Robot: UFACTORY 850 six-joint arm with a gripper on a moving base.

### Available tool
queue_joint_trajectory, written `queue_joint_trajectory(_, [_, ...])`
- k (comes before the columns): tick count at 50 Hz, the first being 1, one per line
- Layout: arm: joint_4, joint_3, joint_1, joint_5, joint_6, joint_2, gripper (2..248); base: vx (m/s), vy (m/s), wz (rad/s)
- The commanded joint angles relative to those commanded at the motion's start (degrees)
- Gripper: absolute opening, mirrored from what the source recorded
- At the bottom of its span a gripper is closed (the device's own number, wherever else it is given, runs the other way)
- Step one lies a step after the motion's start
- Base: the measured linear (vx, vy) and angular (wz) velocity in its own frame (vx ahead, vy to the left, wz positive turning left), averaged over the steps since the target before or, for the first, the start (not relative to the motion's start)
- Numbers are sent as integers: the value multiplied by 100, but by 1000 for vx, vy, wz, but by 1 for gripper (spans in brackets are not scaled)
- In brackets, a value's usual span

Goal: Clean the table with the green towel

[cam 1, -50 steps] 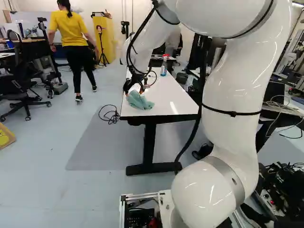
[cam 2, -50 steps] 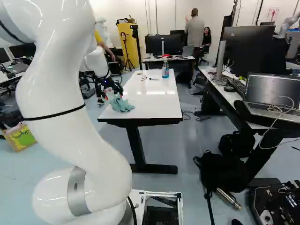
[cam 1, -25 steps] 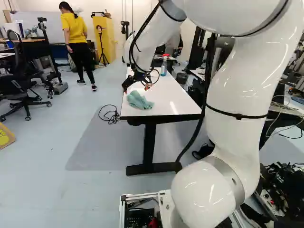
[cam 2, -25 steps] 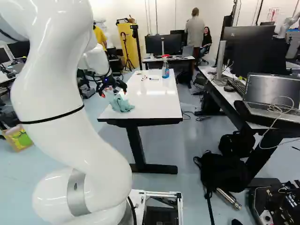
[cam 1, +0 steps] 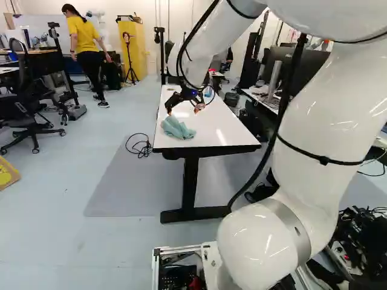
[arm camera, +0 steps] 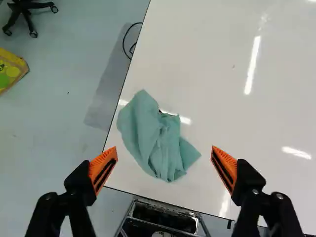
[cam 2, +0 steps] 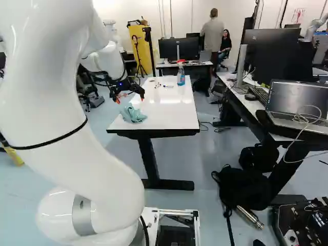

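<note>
Lying bunched on the table (cam 2: pixel 171 115), at its near end and close to its left edge, the green towel (arm camera: pixel 150 136) looks light, soft and limp, likely to crumple when pushed and slide on the glossy top. The gripper (arm camera: pixel 164 148) hangs above the table with its two fingers spread wide, holding nothing, the towel ahead of them. Its thick middle folds seem the best place to pinch, low enough to gather plenty of cloth without scraping the table, since a thin corner could slip out.
</note>
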Motion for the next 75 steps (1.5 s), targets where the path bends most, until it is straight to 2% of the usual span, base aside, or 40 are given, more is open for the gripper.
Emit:
queue_joint_trajectory(59, [0,539,-1173,0,0,512,247,0,0,0])
queue_joint_trajectory(75, [0,546,-1209,10,0,515,247,0,0,0])
